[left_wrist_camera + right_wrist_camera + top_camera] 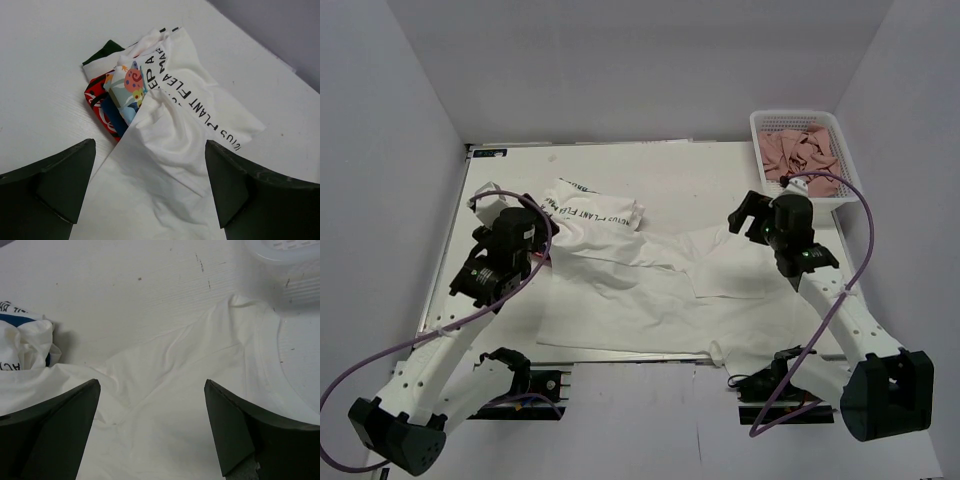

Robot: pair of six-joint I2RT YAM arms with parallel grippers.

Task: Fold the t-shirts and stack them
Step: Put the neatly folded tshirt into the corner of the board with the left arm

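Note:
A large plain white t-shirt (pixel 660 290) lies spread and rumpled across the middle of the table. A folded white tee with black lettering (pixel 595 210) lies at the back left, on a colourful-printed tee (pixel 127 90) and a red one (pixel 97 107). My left gripper (pixel 542 240) is open and empty, hovering over the plain tee's left end (pixel 150 190) just before that pile (pixel 200 100). My right gripper (pixel 748 215) is open and empty above the plain tee's right part (pixel 152 425), near its collar (pixel 265 350).
A white mesh basket (pixel 757 130) with pinkish-brown cloths stands at the back right; its rim shows in the right wrist view (pixel 280 252). Bare white table (pixel 670 170) lies behind the shirts. Grey walls close in on three sides.

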